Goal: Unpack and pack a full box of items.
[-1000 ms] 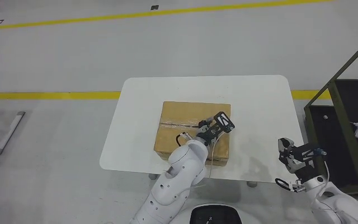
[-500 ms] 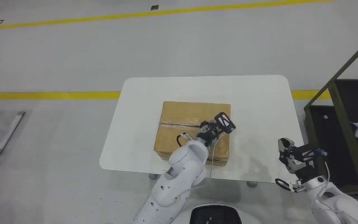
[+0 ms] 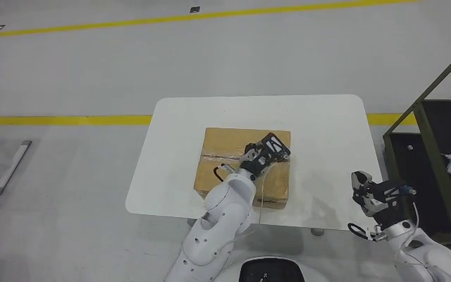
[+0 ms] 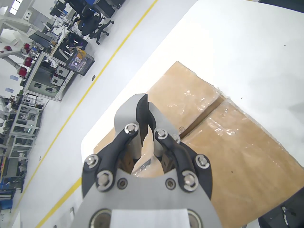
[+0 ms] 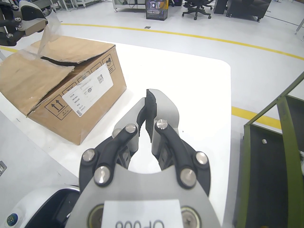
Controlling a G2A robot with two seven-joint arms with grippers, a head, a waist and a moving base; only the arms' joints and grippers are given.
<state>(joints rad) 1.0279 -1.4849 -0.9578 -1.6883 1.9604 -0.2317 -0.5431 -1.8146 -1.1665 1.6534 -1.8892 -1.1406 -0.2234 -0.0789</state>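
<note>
White table (image 3: 324, 120) on a lined workshop floor: unpacking barely begun.
Top view: the cardboard box (image 3: 232, 144) sits mid-table, left gripper (image 3: 276, 146) over its seam, right gripper (image 3: 362, 186) well apart from it. Left wrist view: fingers (image 4: 142, 111) pressed together above the box's glossy top. Right wrist view: the left gripper pinches a clear tape strip (image 5: 48, 33) stretched up from the box's seam; flap edges ragged; right gripper closed, empty. Emptying and repacking, I judge, all lie ahead.
</note>
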